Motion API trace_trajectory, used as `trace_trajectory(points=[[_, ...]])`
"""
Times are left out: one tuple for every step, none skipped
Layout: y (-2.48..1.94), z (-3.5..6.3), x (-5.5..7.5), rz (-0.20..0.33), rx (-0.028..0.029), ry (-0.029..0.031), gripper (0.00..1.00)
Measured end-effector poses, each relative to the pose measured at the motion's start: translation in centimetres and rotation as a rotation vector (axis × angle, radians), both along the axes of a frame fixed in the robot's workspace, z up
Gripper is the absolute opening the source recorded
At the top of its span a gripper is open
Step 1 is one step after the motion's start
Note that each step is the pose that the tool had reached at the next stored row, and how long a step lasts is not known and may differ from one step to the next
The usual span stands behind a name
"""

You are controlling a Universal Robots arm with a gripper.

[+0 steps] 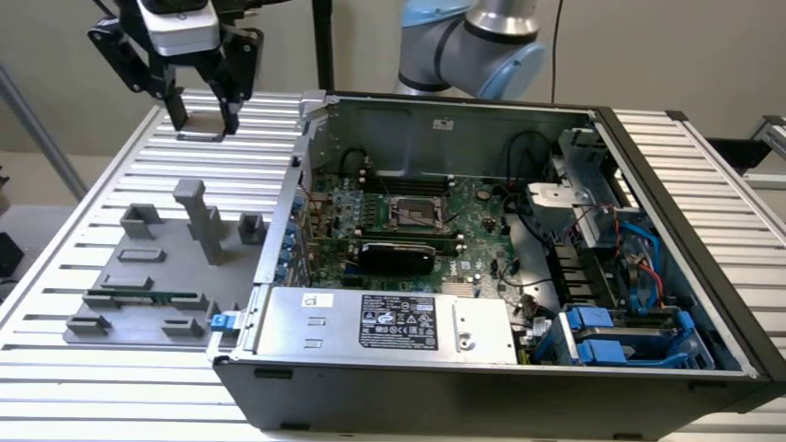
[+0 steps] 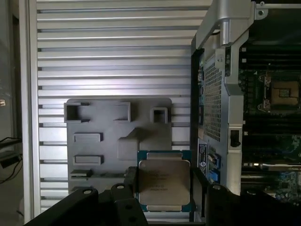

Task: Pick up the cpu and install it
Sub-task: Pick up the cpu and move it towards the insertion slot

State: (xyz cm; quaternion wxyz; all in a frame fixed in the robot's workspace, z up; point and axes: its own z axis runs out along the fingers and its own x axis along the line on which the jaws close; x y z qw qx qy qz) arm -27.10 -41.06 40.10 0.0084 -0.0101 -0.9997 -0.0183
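1. Cpu (image 2: 163, 182) is pinched flat between the fingers, silvery lid up toward the wrist camera, green rim peeking out along its edges
2. Gripper (image 1: 204, 127) is clamped on two opposite sides of the chip, hanging above the gray tray on the exterior view's left, with the chip in the air and touching nothing below
3. Gray fixture tray (image 2: 94, 150) lies on the table underneath
4. Socket (image 1: 415, 214) on the motherboard (image 1: 479, 207) looks vacant, and it sits well apart from the held chip, toward the exterior view's right and farther from that camera
5. Side wall (image 2: 211, 94) of the open case (image 1: 491, 396) stands between chip and socket, and the chip's edges look roughly square to the socket frame
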Motion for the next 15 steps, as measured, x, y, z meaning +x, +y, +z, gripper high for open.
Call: trace_trajectory(points=[[0.06,0.04,0.3,0.0,0.0,0.0,0.55],[0.12,0.09,0.7,0.0,0.0001,0.0,0.55],[0.18,0.14,1.0,0.0,0.0,0.0001,0.55],[0.24,0.19,1.3,0.0,0.0001,0.0,0.55],[0.31,0.23,1.7,0.0,0.0001,0.0001,0.55],[0.37,0.27,2.0,0.0,0.0002,-0.0001,0.55],[0.44,0.31,2.3,0.0,0.0002,0.0,0.55],[0.5,0.35,2.7,0.0,0.0001,0.0,0.55],[0.56,0.37,3.0,0.0,0.0003,-0.0001,0.55],[0.63,0.41,3.4,0.0,0.0002,0.0001,0.55],[0.7,0.42,3.8,0.0,0.0003,0.0,0.55],[0.76,0.44,4.1,0.0,0.0004,0.0,0.55],[0.83,0.45,4.5,0.0,0.0004,0.0,0.55],[0.89,0.46,4.9,0.0,0.0005,0.0,0.55],[0.95,0.46,5.3,0.0,0.0006,0.0,0.55]])
